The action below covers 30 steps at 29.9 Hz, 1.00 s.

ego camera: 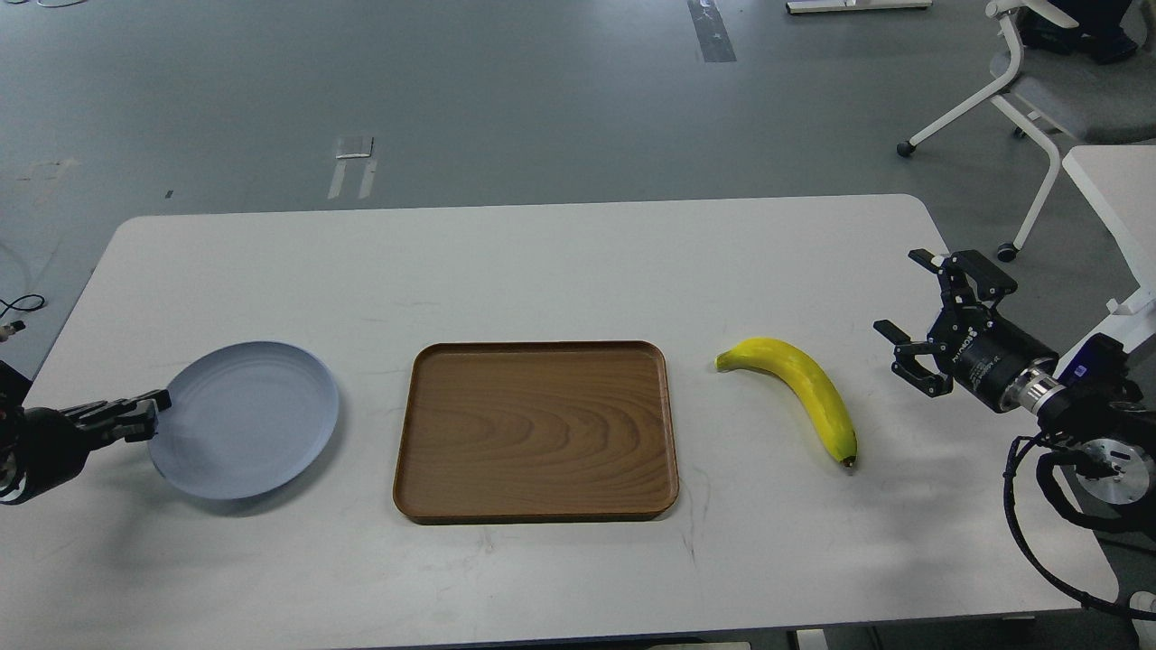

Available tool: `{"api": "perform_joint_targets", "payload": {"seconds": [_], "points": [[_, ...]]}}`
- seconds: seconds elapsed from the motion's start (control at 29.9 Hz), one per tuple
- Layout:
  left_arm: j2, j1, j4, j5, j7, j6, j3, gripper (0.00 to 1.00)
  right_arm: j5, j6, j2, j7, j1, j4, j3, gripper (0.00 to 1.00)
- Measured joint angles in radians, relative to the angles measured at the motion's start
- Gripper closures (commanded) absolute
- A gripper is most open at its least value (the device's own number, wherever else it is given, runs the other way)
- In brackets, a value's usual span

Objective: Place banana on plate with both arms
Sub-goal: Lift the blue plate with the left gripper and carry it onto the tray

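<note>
The pale blue-grey plate (pixel 248 420) is at the left of the white table, its shadow showing below it as if slightly raised. My left gripper (pixel 153 411) is shut on the plate's left rim. The yellow banana (pixel 804 388) lies on the table right of the tray, greenish stem end to the left and dark tip to the lower right. My right gripper (pixel 900 293) is open and empty, hovering a little to the right of the banana without touching it.
A rectangular brown wooden tray (pixel 536 506) lies between plate and banana. The table (pixel 542 262) ends beneath my right gripper. A white office chair (pixel 1039 90) and another white table edge (pixel 1111 181) stand at the far right.
</note>
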Motion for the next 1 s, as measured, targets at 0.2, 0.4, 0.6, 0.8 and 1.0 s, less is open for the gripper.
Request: {"api": "perform_joint_targets", "payload": {"seconds": [0.2, 0.4, 0.6, 0.8, 1.0], "points": [[0.034, -0.143, -0.173, 0.0, 0.0, -0.07, 0.0, 1.0, 0.0, 0.0, -0.008, 0.0, 0.0, -0.002, 0.0, 0.0], [-0.015, -0.289, -0.271, 0.017, 0.0, -0.166, 0.023, 1.0, 0.0, 0.0, -0.009, 0.0, 0.0, -0.005, 0.002, 0.0], [-0.174, -0.376, -0.274, 0.096, 0.0, -0.185, 0.096, 1.0, 0.0, 0.0, -0.008, 0.0, 0.0, -0.006, 0.002, 0.0], [-0.363, -0.397, -0.175, 0.149, 0.0, -0.186, 0.147, 1.0, -0.001, 0.0, -0.008, 0.0, 0.001, -0.008, 0.003, 0.0], [-0.518, -0.414, -0.013, 0.165, 0.0, -0.186, 0.218, 1.0, -0.002, 0.0, -0.009, 0.0, 0.001, -0.008, 0.002, 0.0]]}}
